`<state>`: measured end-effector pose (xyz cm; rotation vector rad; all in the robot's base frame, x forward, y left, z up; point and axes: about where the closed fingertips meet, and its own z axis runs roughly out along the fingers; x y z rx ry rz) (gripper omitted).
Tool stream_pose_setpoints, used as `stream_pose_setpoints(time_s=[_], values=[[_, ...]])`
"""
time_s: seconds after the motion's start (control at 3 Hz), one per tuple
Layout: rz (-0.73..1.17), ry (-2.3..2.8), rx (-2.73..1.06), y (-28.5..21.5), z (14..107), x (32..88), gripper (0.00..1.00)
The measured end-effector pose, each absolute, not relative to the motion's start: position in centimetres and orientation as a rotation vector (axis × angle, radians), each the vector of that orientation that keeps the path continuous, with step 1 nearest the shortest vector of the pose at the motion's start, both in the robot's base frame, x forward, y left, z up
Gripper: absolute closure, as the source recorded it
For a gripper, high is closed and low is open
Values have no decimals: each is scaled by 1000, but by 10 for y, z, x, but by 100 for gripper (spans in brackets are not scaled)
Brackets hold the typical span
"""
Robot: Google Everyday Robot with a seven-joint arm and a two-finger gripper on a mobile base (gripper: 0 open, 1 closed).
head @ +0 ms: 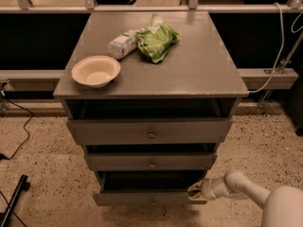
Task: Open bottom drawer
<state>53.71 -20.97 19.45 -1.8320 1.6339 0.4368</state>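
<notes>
The grey cabinet (151, 79) has three drawers. The bottom drawer (142, 198) is pulled out toward me, its dark inside showing, with a small round knob (152, 202) at its centre. My gripper (197, 191) is at the drawer's right front corner, touching its right end. The white arm (246, 188) comes in from the lower right. The top drawer (149, 132) and middle drawer (151, 161) also stand a little out.
On the cabinet top lie a cream bowl (96, 70), a white packet (124, 43) and a green bag (158, 39). Speckled floor surrounds the cabinet. Black cables (14, 141) run at the left. A white cable (279, 56) hangs at the right.
</notes>
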Motion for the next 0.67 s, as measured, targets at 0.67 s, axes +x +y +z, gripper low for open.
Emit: stream_pose_setpoints(time_s=[0.67], values=[[441, 1633, -1833, -208, 194, 536, 28]])
